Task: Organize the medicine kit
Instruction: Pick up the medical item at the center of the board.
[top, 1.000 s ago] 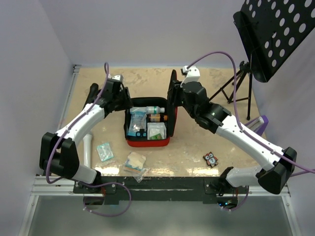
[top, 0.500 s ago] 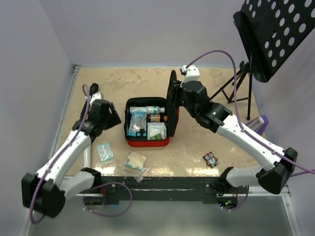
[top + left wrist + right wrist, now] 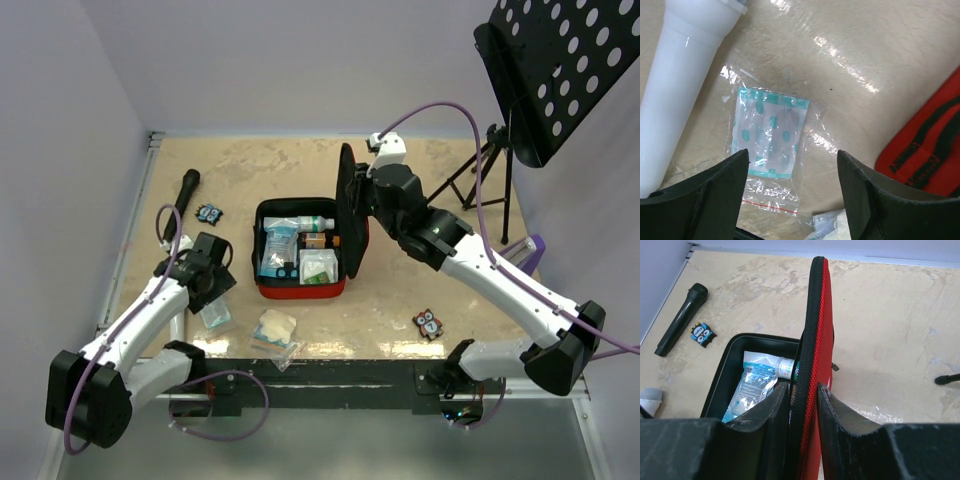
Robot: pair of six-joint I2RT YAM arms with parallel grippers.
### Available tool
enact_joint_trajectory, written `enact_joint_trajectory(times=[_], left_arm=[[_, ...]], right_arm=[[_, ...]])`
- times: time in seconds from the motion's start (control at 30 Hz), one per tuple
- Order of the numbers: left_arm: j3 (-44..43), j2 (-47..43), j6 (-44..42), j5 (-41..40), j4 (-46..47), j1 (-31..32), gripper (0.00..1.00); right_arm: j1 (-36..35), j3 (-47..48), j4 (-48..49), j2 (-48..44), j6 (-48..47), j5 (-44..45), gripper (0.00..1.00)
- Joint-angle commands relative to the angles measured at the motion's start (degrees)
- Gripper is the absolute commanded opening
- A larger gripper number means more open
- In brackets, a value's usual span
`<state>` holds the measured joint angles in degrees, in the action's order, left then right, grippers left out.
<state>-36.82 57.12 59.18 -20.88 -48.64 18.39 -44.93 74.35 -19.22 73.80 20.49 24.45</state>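
The medicine kit (image 3: 300, 285) lies open mid-table, red outside with black lining, holding packets and small bottles. Its lid (image 3: 350, 205) stands upright on the right side. My right gripper (image 3: 358, 192) is shut on the lid's top edge; in the right wrist view the fingers (image 3: 774, 415) pinch the black and red zipper edge (image 3: 812, 330) between them (image 3: 804, 405). My left gripper (image 3: 208, 288) is open and empty, left of the kit. In the left wrist view it (image 3: 792, 190) hovers over a teal-spotted packet in a clear bag (image 3: 771, 135), which lies on the table (image 3: 213, 312).
A white tube (image 3: 680, 85) lies left of the teal packet. A gauze packet (image 3: 275, 330) lies near the front edge. A black microphone (image 3: 180, 195) and an owl badge (image 3: 209, 212) lie at the back left, another owl badge (image 3: 429, 323) at the front right. A music stand (image 3: 560, 70) stands at the back right.
My left arm swung away from the kit's left side towards the near left and now hangs over the teal packet, uncovering the microphone and owl badge. The right gripper still holds the lid.
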Motion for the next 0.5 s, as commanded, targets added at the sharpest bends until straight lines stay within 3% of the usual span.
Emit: enact_joint_trajectory(times=[0.0, 0.47], left_arm=[[-0.1, 2.9, 2.2, -2.0, 1.6, -0.5, 0.71], [-3.3, 12.2, -4.6, -0.2, 1.4, -0.4, 0.69]], right_arm=[[0.2, -0.3, 2.7, -2.3, -0.6, -1.9, 0.31], [0.2, -1.2, 3.7, -2.6, -0.7, -2.3, 0.32]])
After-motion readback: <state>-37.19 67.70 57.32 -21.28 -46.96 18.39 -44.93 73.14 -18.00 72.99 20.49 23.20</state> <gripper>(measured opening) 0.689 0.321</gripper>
